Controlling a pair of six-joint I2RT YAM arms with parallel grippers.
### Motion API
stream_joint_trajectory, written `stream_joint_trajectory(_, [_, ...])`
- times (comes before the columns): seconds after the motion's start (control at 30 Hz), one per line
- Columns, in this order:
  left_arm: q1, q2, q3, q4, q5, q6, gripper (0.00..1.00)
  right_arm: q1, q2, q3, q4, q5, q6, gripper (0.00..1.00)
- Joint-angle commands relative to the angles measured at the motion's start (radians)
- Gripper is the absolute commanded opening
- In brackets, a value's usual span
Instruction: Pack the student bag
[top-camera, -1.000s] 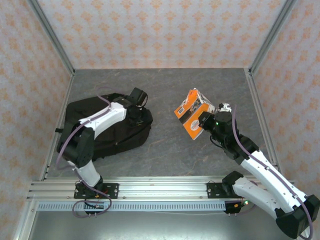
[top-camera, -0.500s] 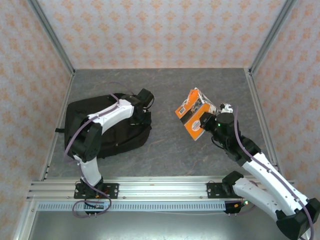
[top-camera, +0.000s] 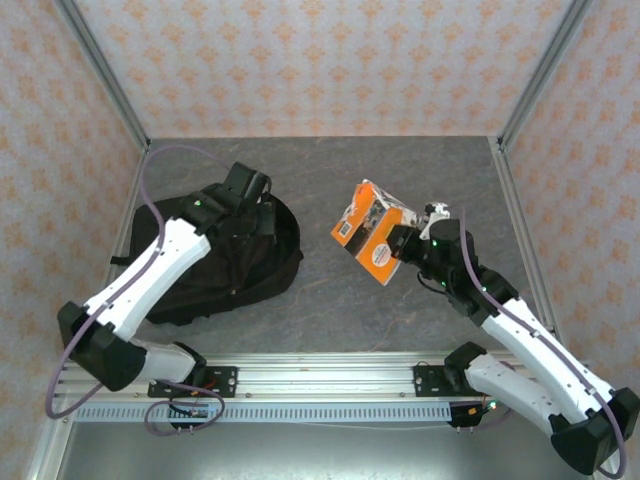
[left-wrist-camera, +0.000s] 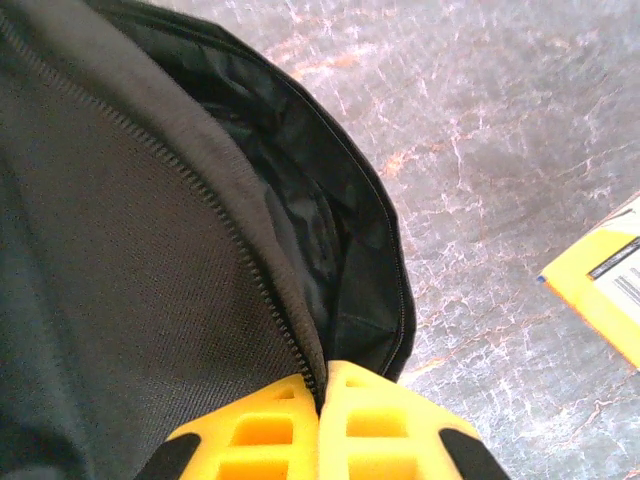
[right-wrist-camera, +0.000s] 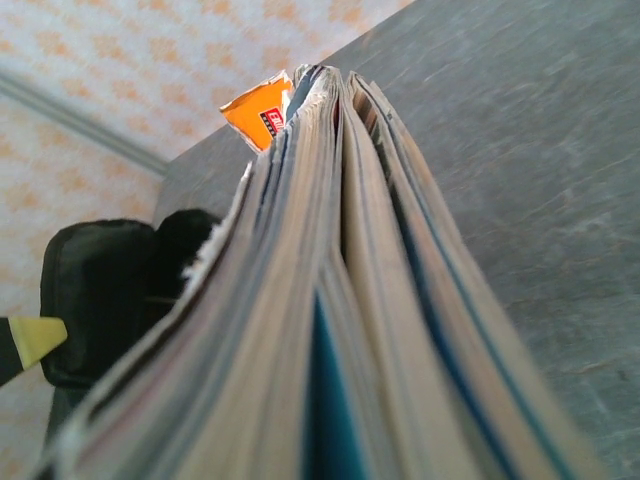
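While the student bag (top-camera: 225, 270) lies on the left of the table (top-camera: 340, 300) from above, the left gripper (top-camera: 262, 203) sits at its top edge. The right gripper (top-camera: 397, 243) clamps orange books (top-camera: 368, 228) mid-table. Left wrist: yellow fingers (left-wrist-camera: 255, 430) pinched tight on the bag's zipper edge. Right wrist: books edge-on, bag back-left.

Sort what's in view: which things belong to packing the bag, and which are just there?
Job: student bag, its open edge pinched by left tool; books held in right tool.
Just there: aluminium rail, patterned walls.
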Motion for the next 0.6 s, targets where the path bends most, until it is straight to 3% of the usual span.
stream_joint_trajectory(0.0, [0.008, -0.102, -0.006, -0.069, -0.044, 0.033, 0.00, -0.002, 0.029, 0.111, 0.106, -0.166, -0.021, 0.00])
stream_joint_trajectory(0.27, [0.023, -0.266, 0.013, -0.100, 0.052, 0.131, 0.00, -0.002, 0.175, 0.204, 0.154, -0.354, 0.168, 0.00])
stream_joint_trajectory(0.57, [0.033, -0.379, 0.007, -0.097, 0.152, 0.177, 0.00, 0.006, 0.318, 0.151, 0.385, -0.556, 0.458, 0.00])
